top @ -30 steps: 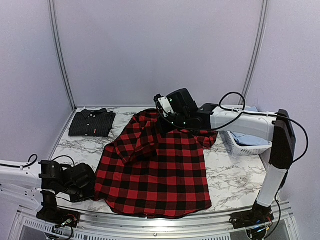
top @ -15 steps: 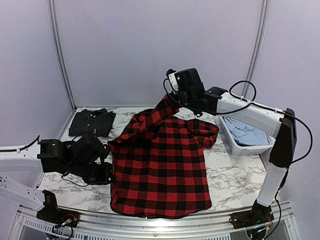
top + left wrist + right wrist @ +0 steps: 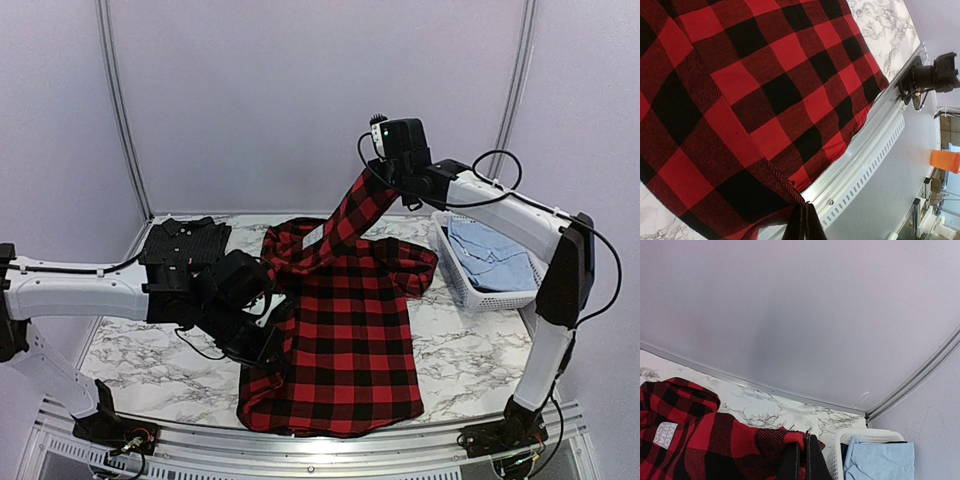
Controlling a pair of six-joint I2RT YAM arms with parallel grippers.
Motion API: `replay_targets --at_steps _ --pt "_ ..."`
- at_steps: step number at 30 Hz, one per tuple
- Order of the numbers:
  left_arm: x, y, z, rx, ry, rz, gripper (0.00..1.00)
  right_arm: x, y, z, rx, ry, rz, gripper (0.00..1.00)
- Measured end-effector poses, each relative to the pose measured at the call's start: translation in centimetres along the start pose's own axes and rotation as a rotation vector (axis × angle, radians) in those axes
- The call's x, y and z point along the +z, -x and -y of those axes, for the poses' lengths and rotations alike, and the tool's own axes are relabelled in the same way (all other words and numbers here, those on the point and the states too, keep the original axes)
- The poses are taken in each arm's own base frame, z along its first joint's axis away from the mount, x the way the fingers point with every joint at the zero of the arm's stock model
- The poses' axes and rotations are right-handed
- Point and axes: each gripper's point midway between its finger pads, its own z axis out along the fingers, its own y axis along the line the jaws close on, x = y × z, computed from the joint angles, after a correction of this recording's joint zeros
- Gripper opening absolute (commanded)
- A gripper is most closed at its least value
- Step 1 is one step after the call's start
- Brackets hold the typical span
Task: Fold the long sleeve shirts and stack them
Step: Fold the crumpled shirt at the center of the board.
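The red-and-black plaid shirt (image 3: 340, 330) lies spread on the marble table, partly lifted. My right gripper (image 3: 372, 180) is shut on its sleeve end (image 3: 802, 439) and holds it high above the table's back, the sleeve stretched taut. My left gripper (image 3: 268, 352) is shut on the shirt's left hem edge (image 3: 790, 192) and holds it over the shirt's middle left. The plaid fills about the left half of the left wrist view (image 3: 740, 100). A white label patch (image 3: 666, 434) shows in the right wrist view. The dark charcoal shirt (image 3: 184, 246) lies folded at the back left.
A white slotted basket (image 3: 470, 290) with light blue cloth (image 3: 488, 255) stands at the right, also in the right wrist view (image 3: 840, 455). The table's metal front rail (image 3: 860, 150) runs along the near edge. Grey walls enclose the back and sides.
My right gripper has risen up and to the right, pulling the sleeve taut. My left gripper has moved right and inward with the hem, folding the shirt's left side over.
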Motion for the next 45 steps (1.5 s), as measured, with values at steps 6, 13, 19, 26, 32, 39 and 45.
replay_targets --at_steps 6,13,19,26,32,39,45 --pt "2.2 0.2 1.8 0.068 -0.070 -0.073 0.00 0.7 2.5 3.7 0.032 -0.078 0.047 0.00" --pt "4.5 -0.4 2.0 0.082 -0.103 -0.140 0.00 0.7 3.2 4.4 0.047 -0.092 0.063 0.00" --pt "5.0 -0.6 2.9 0.096 -0.148 -0.155 0.00 1.2 1.3 3.6 0.043 -0.078 0.022 0.00" --pt "5.4 -0.8 3.5 0.108 -0.179 -0.166 0.00 0.7 0.5 3.1 0.074 -0.039 -0.005 0.00" --pt "6.1 -1.5 2.0 0.075 -0.135 -0.172 0.00 -1.3 1.1 2.1 0.120 0.060 0.011 0.00" --pt "3.5 -3.0 -3.5 -0.045 -0.016 -0.088 0.00 -2.7 3.7 -4.1 0.120 0.244 0.064 0.00" --pt "-2.5 -2.0 -6.1 -0.152 0.044 0.131 0.02 -3.6 7.8 -11.2 0.146 0.421 0.170 0.00"
